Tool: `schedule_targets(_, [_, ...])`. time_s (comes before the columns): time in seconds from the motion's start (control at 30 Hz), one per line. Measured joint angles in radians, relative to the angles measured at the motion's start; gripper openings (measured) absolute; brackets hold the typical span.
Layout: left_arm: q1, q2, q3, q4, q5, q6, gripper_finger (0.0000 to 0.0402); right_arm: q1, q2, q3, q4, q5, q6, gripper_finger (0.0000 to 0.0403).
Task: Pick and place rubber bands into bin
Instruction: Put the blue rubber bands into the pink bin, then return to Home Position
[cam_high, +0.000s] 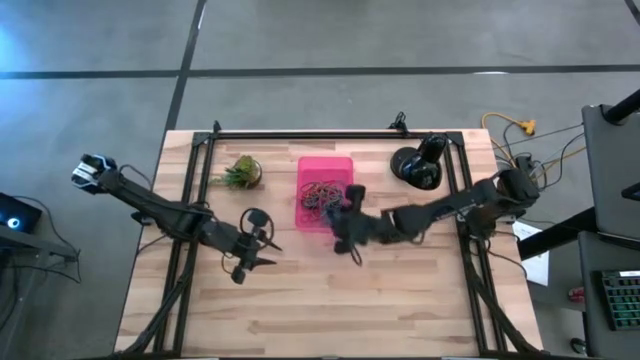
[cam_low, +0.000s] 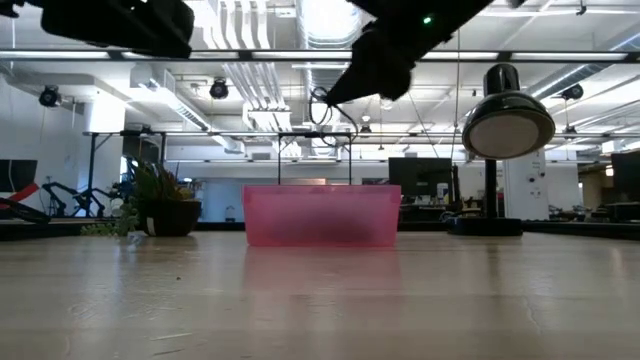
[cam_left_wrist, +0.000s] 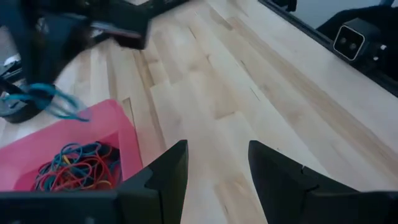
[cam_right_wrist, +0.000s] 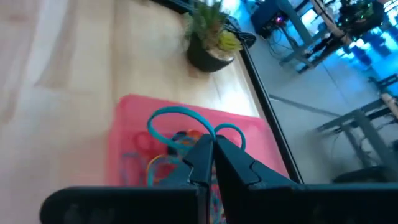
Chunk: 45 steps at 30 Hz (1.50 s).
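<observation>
The pink bin (cam_high: 325, 165) sits at the table's middle toward the far side, with a tangle of red, orange, blue and yellow rubber bands (cam_left_wrist: 78, 167) on its floor. My right gripper (cam_right_wrist: 213, 148) hovers above the bin's near right corner (cam_high: 340, 212), shut on a blue-grey rubber band (cam_right_wrist: 180, 114). In the low view it hangs high over the bin (cam_low: 322, 215), the band a thin loop (cam_low: 322, 105) beneath it. My left gripper (cam_left_wrist: 214, 165) (cam_high: 262, 250) is open over bare wood left of and nearer than the bin. My right gripper pinches the blue-grey band between its two fingertips (cam_right_wrist: 202, 152). Two loops of the band stick out past the tips, a large one (cam_right_wrist: 163, 118) and a small one (cam_right_wrist: 233, 130). The band is lifted clear above the bin and hangs slack.
A small potted plant (cam_high: 240, 172) stands left of the bin. A black desk lamp (cam_high: 418, 165) stands to its right near the far edge. Black frame rails (cam_high: 330, 133) run along the table's far edge and sides. Open wood lies toward the near edge.
</observation>
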Motion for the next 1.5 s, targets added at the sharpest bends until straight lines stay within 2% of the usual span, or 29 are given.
schedule_targets(0.17, [0.000,-0.051,-0.042,0.017,-0.001,0.000,0.0154,-0.140,0.000,0.004,0.055,-0.136,0.000,0.0009])
schedule_targets(0.43, [0.000,-0.065,-0.045,0.038,-0.003,0.010,0.0154,-0.350,0.000,-0.002,0.054,-0.434,0.138,0.0009])
schedule_targets(0.53, [0.000,-0.066,-0.045,0.040,-0.003,0.010,0.0154,-0.400,0.000,-0.002,0.052,-0.544,0.144,0.0014])
schedule_targets(0.8, [0.001,-0.062,-0.045,0.048,-0.003,0.011,0.0154,-0.416,0.000,-0.003,0.051,-0.554,0.137,0.0080])
schedule_targets(1.0, [0.001,-0.062,-0.058,0.081,-0.003,0.025,0.0154,-0.413,0.000,-0.003,0.051,-0.558,0.066,0.0122])
schedule_targets(1.2, [0.001,-0.062,-0.059,0.210,-0.003,0.081,0.0154,-0.380,-0.038,0.009,-0.019,-0.558,0.013,0.0135])
schedule_targets(1.3, [0.001,-0.062,-0.059,0.280,-0.003,0.123,0.0154,-0.361,-0.091,0.009,-0.039,-0.558,-0.007,0.0136])
schedule_targets(1.4, [0.003,-0.062,-0.059,0.345,-0.005,0.232,0.0154,-0.345,-0.161,-0.005,-0.038,-0.558,0.002,0.0133])
schedule_targets(1.5, [0.011,-0.048,-0.059,0.473,-0.048,0.298,0.0154,-0.324,-0.240,-0.032,-0.036,-0.565,0.002,0.0129])
